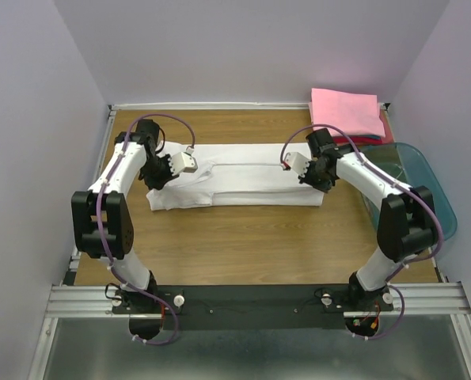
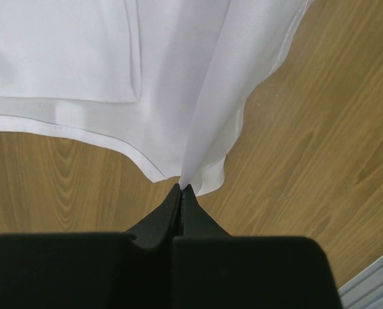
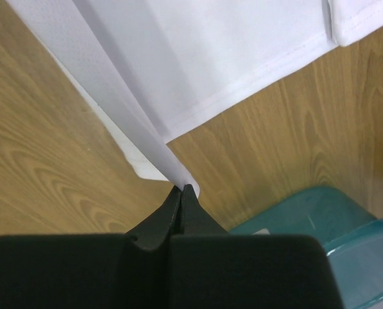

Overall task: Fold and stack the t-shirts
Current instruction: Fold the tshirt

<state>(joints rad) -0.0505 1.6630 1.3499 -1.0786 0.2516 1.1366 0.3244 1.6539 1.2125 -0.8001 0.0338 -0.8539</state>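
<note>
A white t-shirt lies stretched across the middle of the wooden table, partly folded lengthwise. My left gripper is shut on the shirt's left end; in the left wrist view the gripper pinches a lifted fold of the white t-shirt. Over at the shirt's right end, my right gripper is shut too. The right wrist view has that gripper nipping an edge of the white t-shirt. A folded pink t-shirt rests at the back right on top of a red one.
A translucent teal bin stands at the table's right edge, close to my right arm, and its rim lies just beyond the right fingers. Grey walls enclose the table on three sides. Bare wood lies in front of the shirt.
</note>
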